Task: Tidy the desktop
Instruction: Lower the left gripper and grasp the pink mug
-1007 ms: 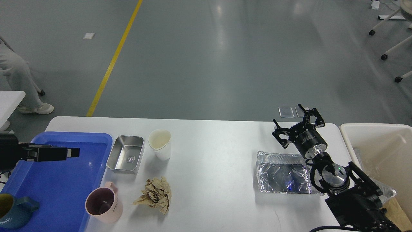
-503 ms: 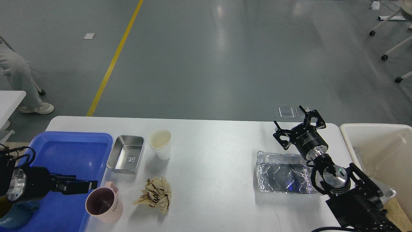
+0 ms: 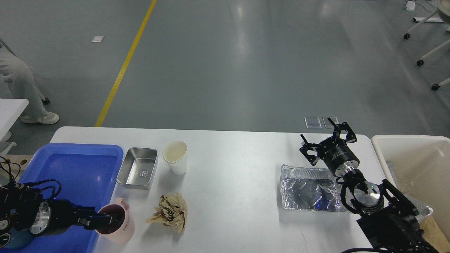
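Observation:
The white desktop (image 3: pixel 232 168) holds a pink mug (image 3: pixel 123 226) at the front left, a crumpled brown paper (image 3: pixel 170 211), a white paper cup (image 3: pixel 175 156), a small steel pan (image 3: pixel 137 168) and a foil tray (image 3: pixel 307 188). My left gripper (image 3: pixel 107 221) comes in low from the left, its tip over the pink mug's mouth. Its fingers look dark and merged, and I cannot see whether they hold the rim. My right gripper (image 3: pixel 325 136) is open and empty, raised just behind the foil tray's far right corner.
A blue plastic tray (image 3: pixel 81 168) lies at the left end of the desktop. A cream-white bin (image 3: pixel 415 158) stands past the right edge. A person's legs (image 3: pixel 17 88) and a second table's corner show at the far left.
My left arm has swung from over the blue tray toward the front and right, and its tip has reached the pink mug. The right gripper has hardly moved.

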You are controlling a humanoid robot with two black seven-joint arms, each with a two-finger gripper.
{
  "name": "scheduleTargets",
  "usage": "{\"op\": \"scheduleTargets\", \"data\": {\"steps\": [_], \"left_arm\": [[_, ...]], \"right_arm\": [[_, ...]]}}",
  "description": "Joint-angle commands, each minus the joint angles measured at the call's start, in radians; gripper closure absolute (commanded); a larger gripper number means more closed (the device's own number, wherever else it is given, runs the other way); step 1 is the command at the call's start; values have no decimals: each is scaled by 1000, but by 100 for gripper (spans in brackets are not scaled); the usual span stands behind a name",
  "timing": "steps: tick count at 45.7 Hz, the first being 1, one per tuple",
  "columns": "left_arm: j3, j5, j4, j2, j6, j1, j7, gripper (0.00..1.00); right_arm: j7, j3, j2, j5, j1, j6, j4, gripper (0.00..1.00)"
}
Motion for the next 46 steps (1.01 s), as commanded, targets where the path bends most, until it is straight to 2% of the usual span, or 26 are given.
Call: {"op": "scheduleTargets", "data": {"steps": [1, 17, 26, 32, 36, 46], "left_arm": [[0, 1, 10, -15, 4, 9, 17, 20], [0, 0, 7, 0, 13, 6, 19, 31], [1, 0, 3, 19, 5, 9, 19, 49], [23, 0, 3, 23, -1, 7, 17, 71], [47, 0, 3, 25, -1, 6, 17, 81], [58, 0, 3, 26, -2, 6, 16, 94]], "right_arm": [[0, 0, -2, 0, -4, 0, -1, 0], [0, -2, -10, 0, -7, 0, -1, 0], [0, -2, -10, 0, -4, 0, -1, 0], [0, -2, -12, 0, -4, 0, -1, 0], [0, -2, -12, 0, -4, 0, -3, 0], [0, -3, -12, -2, -4, 0, -3, 0]]}}
